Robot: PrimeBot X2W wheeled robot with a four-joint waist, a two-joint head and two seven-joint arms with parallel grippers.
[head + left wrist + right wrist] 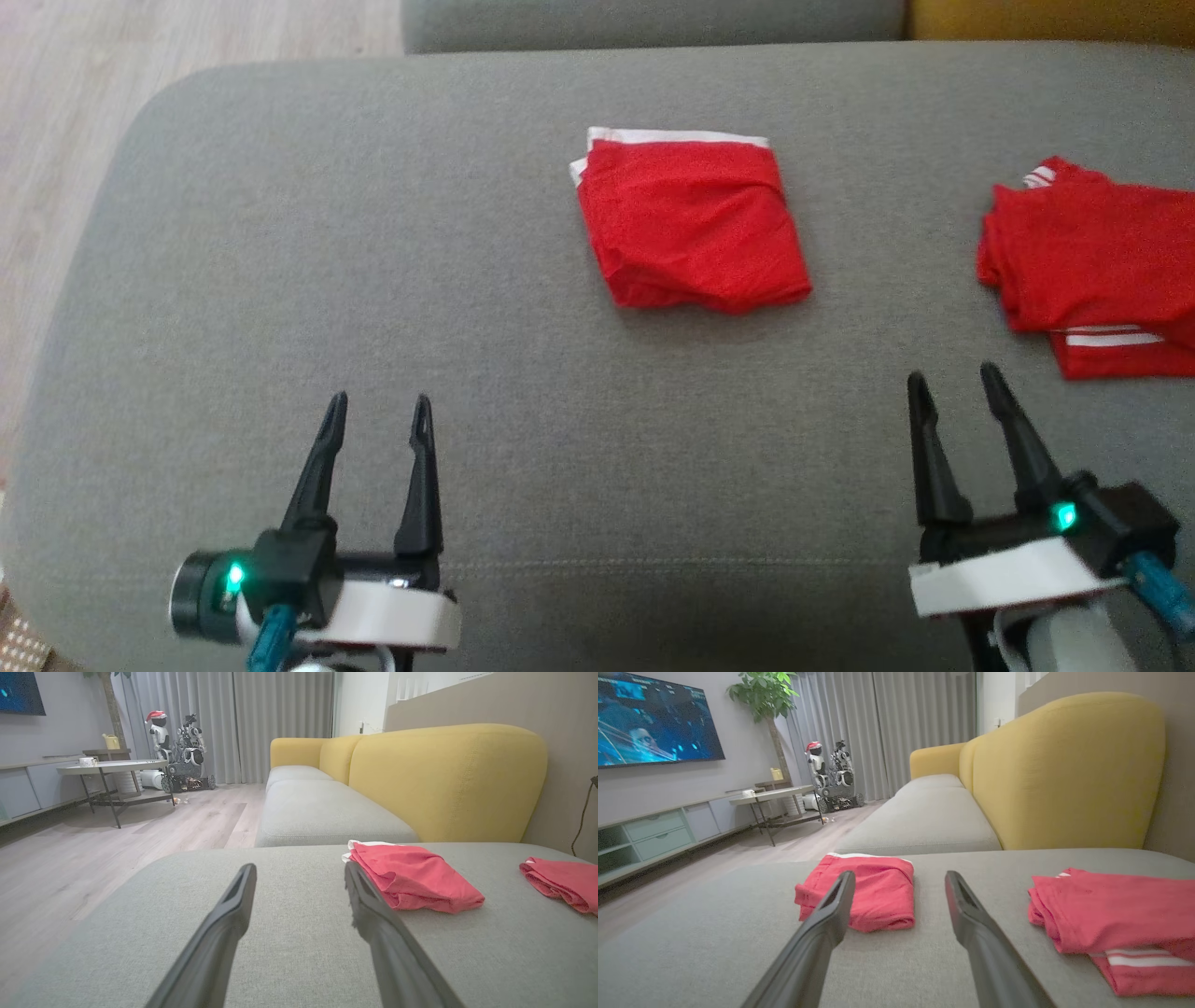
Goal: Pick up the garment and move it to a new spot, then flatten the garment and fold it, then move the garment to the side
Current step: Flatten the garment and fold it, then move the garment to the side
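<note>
A red garment with white trim [691, 224] lies folded into a rough square at the middle of the grey sofa cushion [373, 308]; it also shows in the left wrist view [413, 879] and the right wrist view [873, 891]. My left gripper [378, 404] hovers open near the cushion's front left, well short of the garment, with nothing between its fingers [233, 905]. My right gripper [950, 378] stands open at the front right, empty, its fingers [966, 910] pointing between the two red piles.
A second pile of folded red garments with white stripes [1092, 266] lies at the cushion's right edge [1120, 924]. The yellow sofa back [444, 779] rises behind. Wooden floor [56, 121] lies to the left, with a low table [110, 767] and another robot [180, 751] farther off.
</note>
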